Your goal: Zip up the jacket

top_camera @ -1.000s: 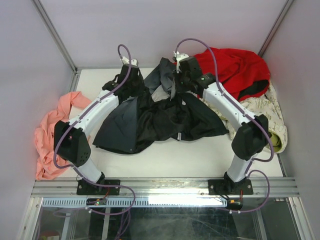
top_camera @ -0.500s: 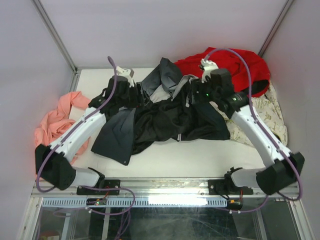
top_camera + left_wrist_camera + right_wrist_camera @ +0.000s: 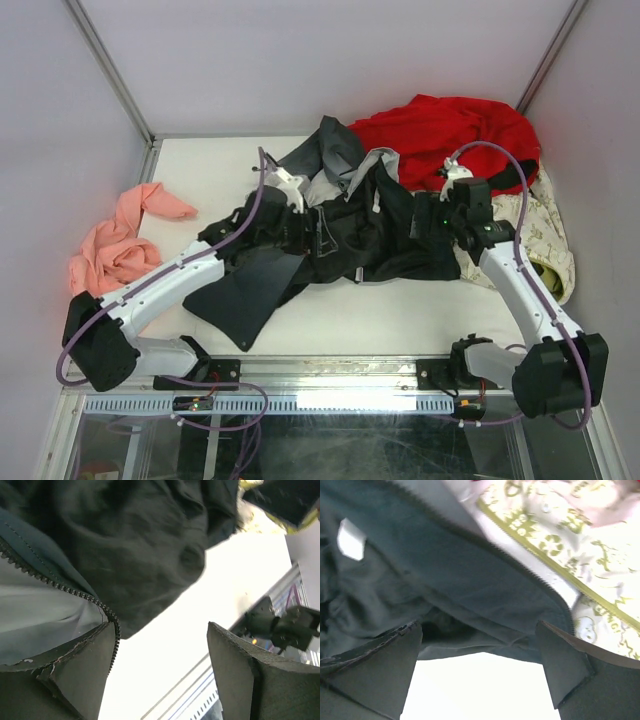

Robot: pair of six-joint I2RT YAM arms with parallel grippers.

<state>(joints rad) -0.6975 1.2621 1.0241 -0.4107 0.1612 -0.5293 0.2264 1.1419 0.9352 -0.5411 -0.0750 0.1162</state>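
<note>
The jacket (image 3: 350, 240) lies crumpled across the middle of the white table (image 3: 400, 310), between your two arms. Your left gripper (image 3: 160, 630) is spread wide, with the jacket's zipper edge (image 3: 60, 586) resting against one finger. Your right gripper (image 3: 479, 627) is also spread apart, facing dark jacket fabric beside the cream patterned cloth (image 3: 560, 540).
</note>
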